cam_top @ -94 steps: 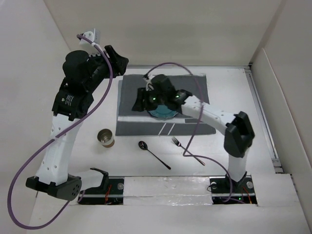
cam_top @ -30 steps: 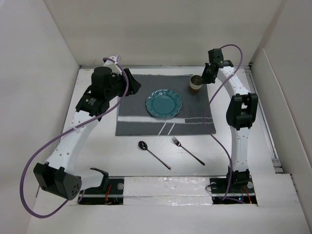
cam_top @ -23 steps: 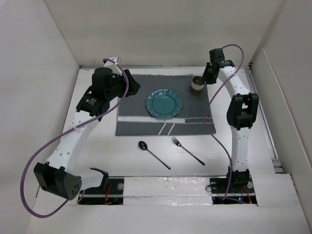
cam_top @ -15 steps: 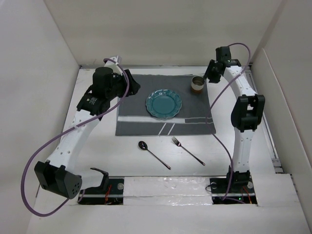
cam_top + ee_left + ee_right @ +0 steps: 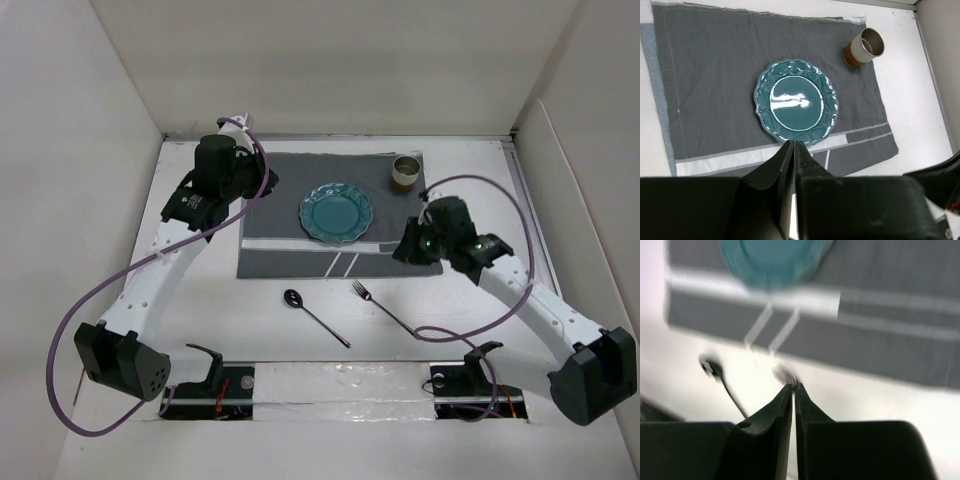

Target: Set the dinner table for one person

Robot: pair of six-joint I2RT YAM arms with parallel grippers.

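On the white dinner table [image 5: 200, 300] lies a dark grey striped placemat [image 5: 290, 200]. A teal plate [image 5: 337, 213] sits at the mat's centre, with a tan cup [image 5: 405, 171] upright at its back right corner. A spoon [image 5: 313, 315] and a fork [image 5: 384, 308] lie on the bare table in front of the mat. My left gripper [image 5: 262, 188] hovers over the mat's left edge, shut and empty; its wrist view looks down on the plate [image 5: 796, 101] and cup [image 5: 863, 47]. My right gripper [image 5: 403, 252] is shut and empty over the mat's front right corner, above the blurred fork [image 5: 782, 372].
White walls close in the table on the left, back and right. A purple cable [image 5: 440, 335] from the right arm loops down beside the fork's handle. The arm bases and a taped strip [image 5: 340, 385] line the near edge.
My right arm has left the cup standing on the mat and swung forward to the mat's front right corner. My left gripper has closed; that arm has moved down.
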